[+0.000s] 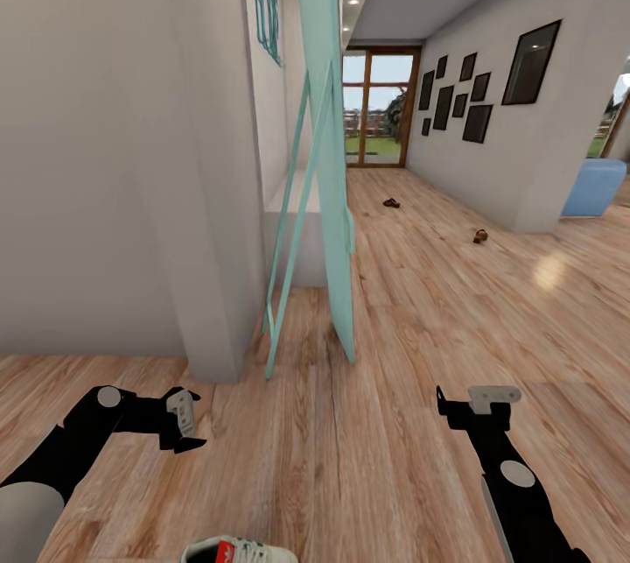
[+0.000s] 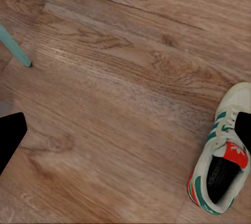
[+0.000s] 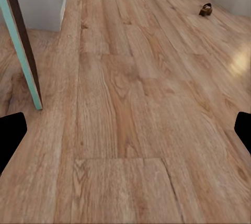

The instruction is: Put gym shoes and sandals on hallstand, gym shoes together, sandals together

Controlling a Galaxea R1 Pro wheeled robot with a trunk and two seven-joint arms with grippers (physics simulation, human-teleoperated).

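Note:
One gym shoe (image 1: pixel 238 551), white with green stripes and a red tongue tab, lies on the corridor floor (image 1: pixel 394 353) at the bottom edge of the head view. The left wrist view has that gym shoe (image 2: pixel 220 162) beside one fingertip (image 2: pixel 243 130). My left gripper (image 1: pixel 187 425) hangs open above the planks, to the upper left of the shoe. My right gripper (image 1: pixel 473 401) is open over bare floor. Two brown sandals lie far down the corridor, one sandal (image 1: pixel 391 203) farther and the other sandal (image 1: pixel 480 236) nearer the right wall. The second gym shoe and the hallstand are out of view.
A tall teal panel on thin legs (image 1: pixel 325 160) leans ahead, left of centre, with a pale low unit (image 1: pixel 296 213) behind it. A wall corner (image 1: pixel 210 283) juts out at left. A blue seat (image 1: pixel 595 186) stands far right. Glass doors (image 1: pixel 378 108) close the corridor.

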